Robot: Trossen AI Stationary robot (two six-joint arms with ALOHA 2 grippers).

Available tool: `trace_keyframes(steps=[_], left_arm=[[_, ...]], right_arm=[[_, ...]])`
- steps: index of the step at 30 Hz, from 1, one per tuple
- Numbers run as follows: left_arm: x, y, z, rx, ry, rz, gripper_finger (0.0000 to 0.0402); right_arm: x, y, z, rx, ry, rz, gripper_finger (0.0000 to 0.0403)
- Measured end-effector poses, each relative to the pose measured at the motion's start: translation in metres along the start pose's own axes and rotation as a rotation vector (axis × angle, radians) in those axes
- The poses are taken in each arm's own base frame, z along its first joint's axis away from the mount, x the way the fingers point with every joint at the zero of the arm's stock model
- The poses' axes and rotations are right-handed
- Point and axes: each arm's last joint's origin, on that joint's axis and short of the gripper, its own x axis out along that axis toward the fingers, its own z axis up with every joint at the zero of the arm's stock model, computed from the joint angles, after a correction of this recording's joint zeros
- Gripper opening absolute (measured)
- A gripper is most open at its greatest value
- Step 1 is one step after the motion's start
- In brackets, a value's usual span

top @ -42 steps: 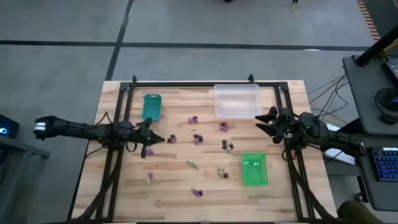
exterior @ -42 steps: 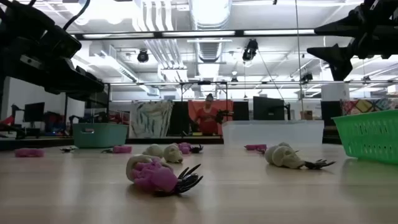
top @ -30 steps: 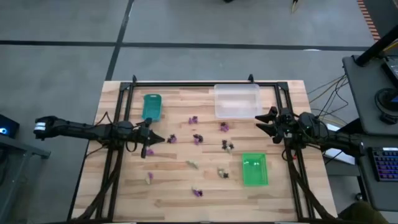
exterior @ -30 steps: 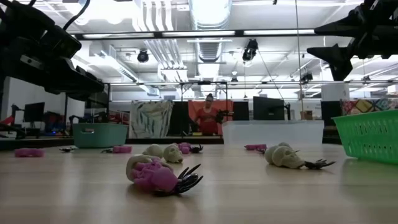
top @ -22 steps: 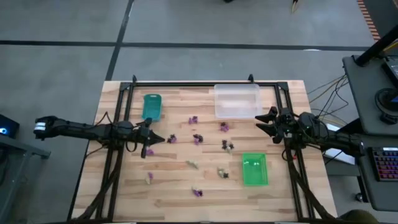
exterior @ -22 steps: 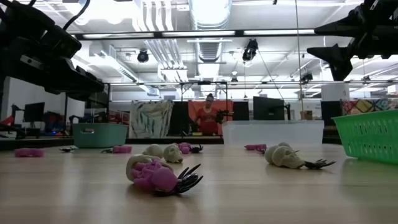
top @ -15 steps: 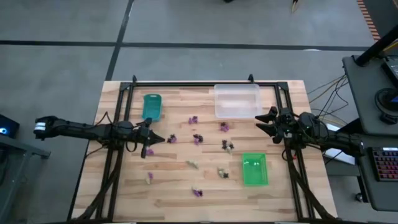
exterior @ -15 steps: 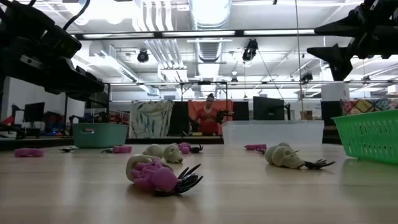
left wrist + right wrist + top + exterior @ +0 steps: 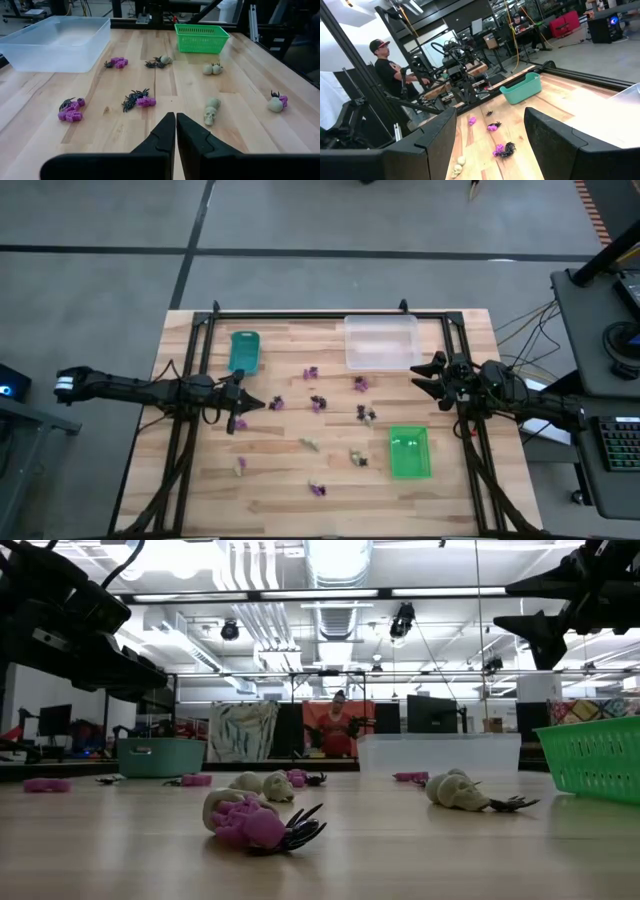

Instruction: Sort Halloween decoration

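Overhead and level views of a pale, plank-jointed wooden surface (image 9: 270,480) bordered by a black metal frame. The left gripper (image 9: 250,404), a dark, angular two-finger tool, hangs over the left-centre of the surface with its jaws pressed together and empty; in its wrist view the two tapered fingers (image 9: 161,136) meet in a narrow wedge. The right gripper (image 9: 425,379) hangs over the right edge, between the two right-hand trays, with its jaws partly open and holding nothing; its broad, blocky fingers (image 9: 436,131) frame the far side of the surface. The Halloween decoration (image 9: 317,402), many tiny moulded plastic pieces in purple, black and pale cream-green, lies loose across the middle of the surface, from centre frame down to the lower centre, none of it in a tray. Near the level camera, a knobbly purple piece (image 9: 245,825) touches a spiky black spider shape (image 9: 300,828), and a rounded cream skull (image 9: 452,788) lies farther right. A small teal tray (image 9: 244,351) of smooth opaque plastic stands at the upper left, a larger clear tray (image 9: 381,341) with translucent walls at the upper centre-right, and a bright green tray (image 9: 408,452) with lattice-mesh sides at the lower right.
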Motion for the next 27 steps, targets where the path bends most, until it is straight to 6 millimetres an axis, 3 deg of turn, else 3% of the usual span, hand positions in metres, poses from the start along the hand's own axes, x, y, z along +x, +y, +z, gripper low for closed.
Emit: trace_keyframes(steps=[7,13,16,20,24,27], left_arm=[[0.000,0.000,0.000,0.026,0.000,0.003,0.0000],[-0.001,0.000,0.013,0.433,-0.129,0.059,0.0000],[-0.002,0.000,0.020,0.509,-0.198,0.080,0.0000],[-0.004,0.000,0.027,0.474,-0.274,0.092,0.0000],[-0.009,-0.002,0.044,0.182,-0.475,0.040,0.0000],[-0.017,-0.002,0.057,0.018,-0.630,-0.005,0.0000]], right_arm=[[0.000,0.000,0.000,-0.005,-0.005,-0.006,0.0226],[0.000,0.000,0.000,-0.006,-0.004,-0.008,0.0226],[0.000,0.000,0.000,0.005,-0.004,-0.006,0.0226],[0.000,0.000,0.000,0.088,-0.005,-0.007,0.0226],[0.000,0.000,0.001,0.254,-0.009,-0.005,0.0226],[0.000,0.000,0.001,0.262,-0.013,-0.003,0.0226]])
